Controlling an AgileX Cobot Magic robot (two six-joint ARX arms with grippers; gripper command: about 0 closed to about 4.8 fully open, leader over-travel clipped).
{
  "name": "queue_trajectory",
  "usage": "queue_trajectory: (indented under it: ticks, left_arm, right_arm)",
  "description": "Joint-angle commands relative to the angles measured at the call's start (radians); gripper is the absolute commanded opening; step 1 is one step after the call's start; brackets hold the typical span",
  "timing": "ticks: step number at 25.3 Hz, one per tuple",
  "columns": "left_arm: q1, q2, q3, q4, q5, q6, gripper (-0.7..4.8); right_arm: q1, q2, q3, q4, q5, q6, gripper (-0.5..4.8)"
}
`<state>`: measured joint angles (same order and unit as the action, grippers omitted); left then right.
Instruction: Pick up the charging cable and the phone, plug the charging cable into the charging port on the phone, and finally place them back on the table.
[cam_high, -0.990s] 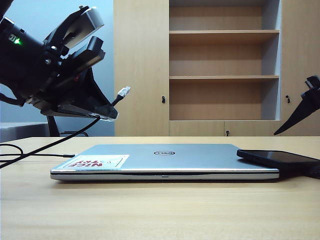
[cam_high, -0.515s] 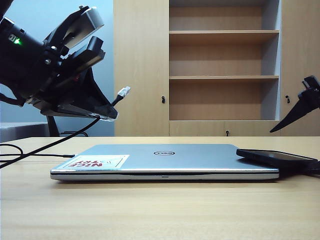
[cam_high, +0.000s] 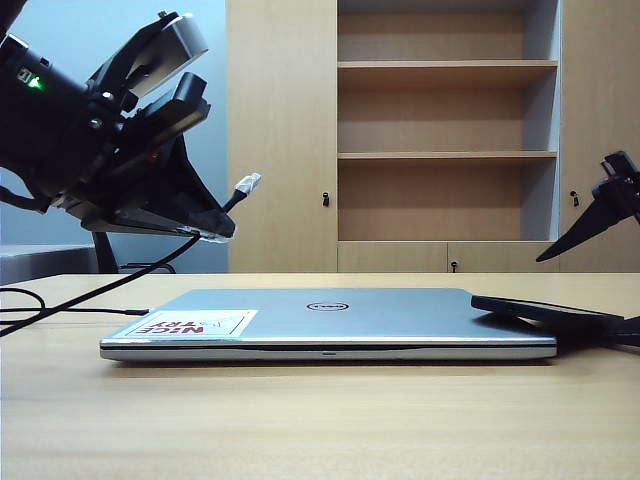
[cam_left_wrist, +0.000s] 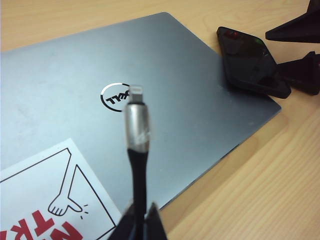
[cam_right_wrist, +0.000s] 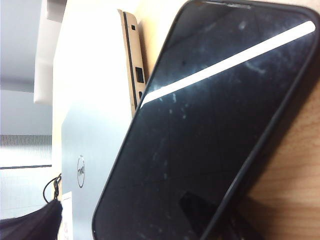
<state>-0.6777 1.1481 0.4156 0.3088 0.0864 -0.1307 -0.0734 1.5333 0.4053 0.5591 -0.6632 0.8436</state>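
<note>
My left gripper (cam_high: 222, 226) hangs above the left end of the laptop, shut on the black charging cable (cam_left_wrist: 138, 172). Its silver plug (cam_high: 247, 183) sticks up and to the right past the fingertips. The black phone (cam_high: 545, 312) leans tilted with one end on the laptop's right edge and the other toward the table (cam_high: 320, 420). My right gripper (cam_left_wrist: 273, 52) is open at the phone's outer end, with one finger (cam_high: 585, 228) above it and the other low beside it. In the right wrist view the phone (cam_right_wrist: 215, 130) fills most of the frame. I cannot make out its charging port.
A closed silver Dell laptop (cam_high: 330, 322) with a red-lettered sticker (cam_high: 190, 324) lies across the middle of the table. The cable's slack trails off the table's left side (cam_high: 60, 305). A tall wooden shelf cabinet (cam_high: 445, 130) stands behind.
The right gripper's upper finger has moved left and slightly up. The phone's outer end has shifted left a little. The left gripper and cable have stayed still.
</note>
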Motion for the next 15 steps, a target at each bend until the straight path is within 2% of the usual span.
queue_trajectory:
  ticks: [1, 5, 12, 13, 15]
  left_arm:
    - [-0.002, -0.003, 0.003, 0.007, 0.004, 0.0, -0.08]
    - [-0.002, -0.003, 0.003, 0.007, 0.004, 0.0, -0.08]
    - [-0.002, -0.003, 0.003, 0.007, 0.004, 0.0, -0.08]
    - [-0.002, -0.003, 0.003, 0.007, 0.004, 0.0, -0.08]
    - [-0.002, -0.003, 0.003, 0.007, 0.004, 0.0, -0.08]
  right_arm:
    - [0.002, 0.021, -0.014, -0.083, 0.014, 0.002, 4.02]
    - [0.002, 0.021, -0.014, -0.083, 0.014, 0.002, 3.25]
    - [0.002, 0.021, -0.014, -0.083, 0.014, 0.002, 3.22]
    - [0.002, 0.021, -0.014, -0.083, 0.014, 0.002, 2.96]
    - [0.002, 0.021, -0.014, -0.083, 0.016, 0.002, 2.81]
